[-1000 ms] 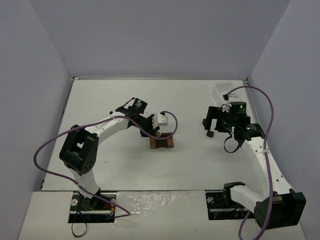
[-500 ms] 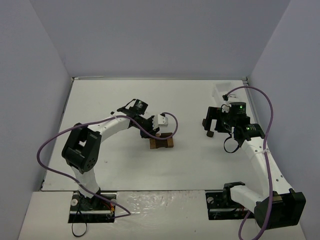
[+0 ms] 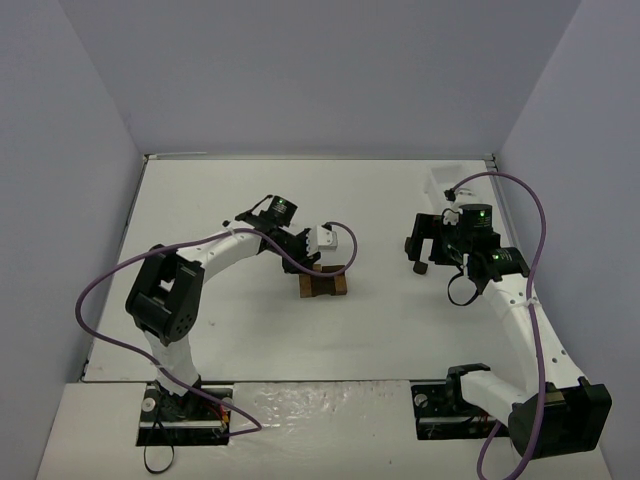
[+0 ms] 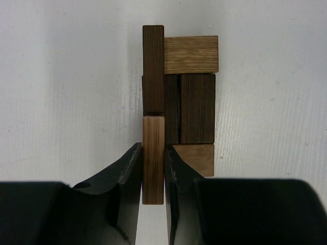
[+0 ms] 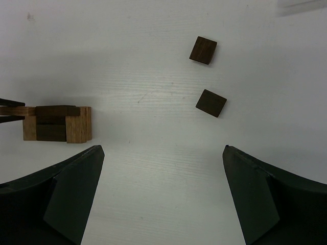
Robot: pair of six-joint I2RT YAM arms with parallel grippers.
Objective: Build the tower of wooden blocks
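The wood block tower is a low stack of dark and tan blocks in the middle of the table, seen close up in the left wrist view and at the left of the right wrist view. My left gripper is shut on a narrow tan block. This block lies along the tower's back side, end to end with a dark block. My right gripper hangs open to the right of the tower with nothing between its fingers. Two loose dark blocks lie beyond it.
A white tray sits at the back right near the wall, its edge just showing in the right wrist view. Grey walls close the table on three sides. Purple cables loop off both arms.
The left arm's elbow has edged slightly to the right while its gripper stays at the tower with the tan block. The right arm has not moved.
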